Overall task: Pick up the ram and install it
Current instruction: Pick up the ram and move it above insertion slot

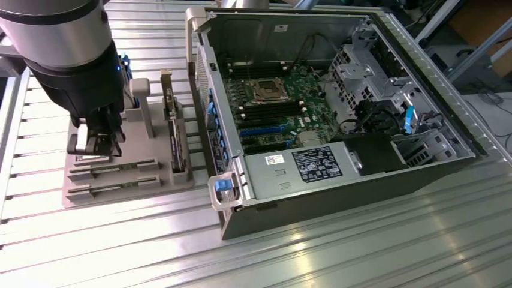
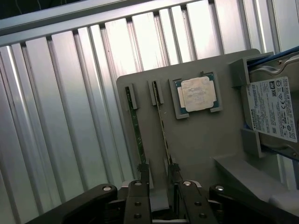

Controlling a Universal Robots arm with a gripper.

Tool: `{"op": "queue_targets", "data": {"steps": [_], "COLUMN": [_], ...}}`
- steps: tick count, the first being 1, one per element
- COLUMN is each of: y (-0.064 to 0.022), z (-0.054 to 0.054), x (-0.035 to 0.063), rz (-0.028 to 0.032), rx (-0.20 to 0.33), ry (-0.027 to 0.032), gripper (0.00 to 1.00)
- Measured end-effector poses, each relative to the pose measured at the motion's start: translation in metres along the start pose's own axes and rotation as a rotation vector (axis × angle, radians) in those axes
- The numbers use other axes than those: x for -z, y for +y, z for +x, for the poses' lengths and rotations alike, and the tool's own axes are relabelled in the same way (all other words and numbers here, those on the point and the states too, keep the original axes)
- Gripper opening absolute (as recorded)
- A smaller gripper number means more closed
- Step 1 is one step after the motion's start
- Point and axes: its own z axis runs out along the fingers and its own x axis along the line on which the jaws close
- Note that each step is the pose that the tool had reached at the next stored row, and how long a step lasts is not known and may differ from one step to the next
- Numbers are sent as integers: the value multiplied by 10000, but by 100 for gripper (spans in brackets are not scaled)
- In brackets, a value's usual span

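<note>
The ram (image 2: 162, 126) stands on its long edge in a slotted grey tray (image 2: 201, 149), a thin green stick held by small end blocks. A second stick (image 2: 136, 126) stands just beside it, parallel, in its own slot. Both are seated in the tray and neither is lifted.

The hand (image 2: 158, 168) hangs low over the near ends of the two sticks with its fingers (image 2: 138, 196) apart and nothing between them. From the wrist view I cannot tell which stick it is lined up on. In the exterior view the hand (image 1: 95, 147) sits over the tray's edge on that view's left.

The ram looks light and stiff but brittle: a thin board that would probably crack or flex if twisted, and smooth enough to slip. The best hold is likely across its thin width, pads on the flat faces along the free upper edge, keeping the pinch gentle and square.

On the same tray a square silver processor (image 2: 197, 93) lies beside the sticks, and past it a hard drive (image 2: 273, 109). A taller card (image 1: 172, 120) stands at the tray's side nearest the open case (image 1: 336, 180), which lies on the ribbed metal table (image 2: 60, 116) with its motherboard (image 1: 272, 108) exposed.
</note>
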Motion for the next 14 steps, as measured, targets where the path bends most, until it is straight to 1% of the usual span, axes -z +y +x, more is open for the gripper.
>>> {"op": "queue_targets", "data": {"steps": [14], "y": [0], "z": [-1], "x": [-66], "rz": [0], "rx": [0], "ry": [-1], "gripper": [30]}}
